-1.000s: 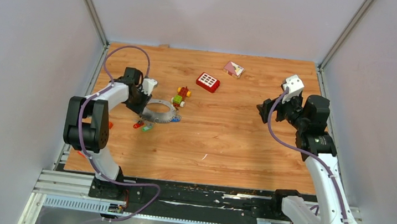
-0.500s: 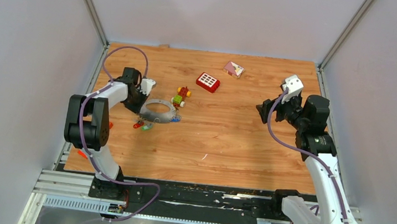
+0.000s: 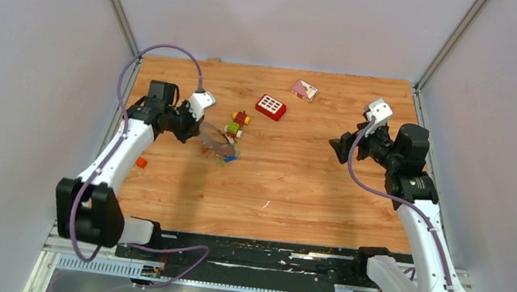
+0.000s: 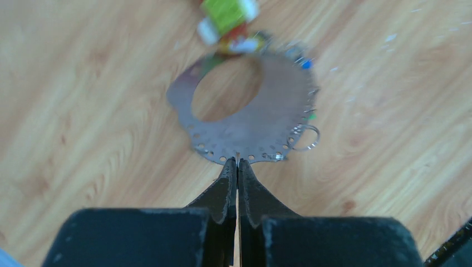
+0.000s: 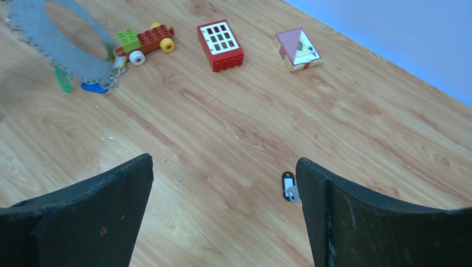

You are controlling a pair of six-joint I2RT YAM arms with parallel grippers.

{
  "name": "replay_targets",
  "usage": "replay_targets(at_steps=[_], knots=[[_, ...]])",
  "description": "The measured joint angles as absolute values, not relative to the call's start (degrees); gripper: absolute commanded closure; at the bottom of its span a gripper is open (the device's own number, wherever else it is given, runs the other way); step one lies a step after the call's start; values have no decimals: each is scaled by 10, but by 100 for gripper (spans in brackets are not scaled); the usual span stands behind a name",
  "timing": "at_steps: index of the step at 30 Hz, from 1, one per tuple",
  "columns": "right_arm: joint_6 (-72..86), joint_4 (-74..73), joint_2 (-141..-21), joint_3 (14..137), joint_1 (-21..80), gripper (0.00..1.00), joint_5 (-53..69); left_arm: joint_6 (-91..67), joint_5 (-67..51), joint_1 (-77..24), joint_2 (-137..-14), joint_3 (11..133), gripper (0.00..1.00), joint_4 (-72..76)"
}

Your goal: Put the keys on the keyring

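Nearest the front edge, close to the left edge, lies a small red cube [image 3: 140,162], apart from everything else. Further in on the left half, the left gripper [image 4: 237,162] has its fingers pressed together on the thin rim of the keyring [image 4: 261,119]. It holds the ring tilted above the wood; whether the low side touches the worktop I cannot tell. A few keys [image 3: 225,156] hang from that low side. About level with it, towards the right edge, the right gripper [image 5: 224,161] hovers with its fingers spread wide, holding nothing. Just beyond the ring sits the block toy [image 3: 237,123], then the red brick [image 3: 271,107], and the card box [image 3: 304,90] near the far edge.

The ring looks like a stiff, light, smooth metal plate. Pinched at one spot on its edge it could swivel or slip, so a deeper bite across the flat band would likely be safer. The keys are tiny and dangle loosely, and the plastic tag seems the best place to take one.

Both wrist views show the row of small holes round the rim and a wire loop [image 4: 305,138] hooked through one. Only the right wrist view shows a green tag [image 5: 63,79] and a blue tag [image 5: 92,87] clearly. It also shows a small black tag [image 5: 288,184] lying on the wood beneath that gripper, unseen from the top view. This is possibly a key yet to be threaded.
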State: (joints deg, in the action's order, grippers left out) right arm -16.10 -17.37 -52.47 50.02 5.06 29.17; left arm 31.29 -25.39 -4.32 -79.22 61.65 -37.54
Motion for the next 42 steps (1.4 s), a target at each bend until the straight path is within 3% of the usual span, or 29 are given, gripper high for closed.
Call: replay_targets(at_steps=[13, 22, 34, 42], knots=[[-168, -180, -570, 502, 102, 1, 470, 366, -436, -203, -589, 551, 100, -299], [-196, -152, -660, 549, 234, 33, 521, 365, -517, -286, -603, 531, 100, -209], [-263, -145, -678, 567, 331, 41, 519, 216, -555, -335, -645, 491, 100, -4], [-285, -147, -659, 566, 337, 56, 508, 119, -558, -342, -645, 447, 100, 116]])
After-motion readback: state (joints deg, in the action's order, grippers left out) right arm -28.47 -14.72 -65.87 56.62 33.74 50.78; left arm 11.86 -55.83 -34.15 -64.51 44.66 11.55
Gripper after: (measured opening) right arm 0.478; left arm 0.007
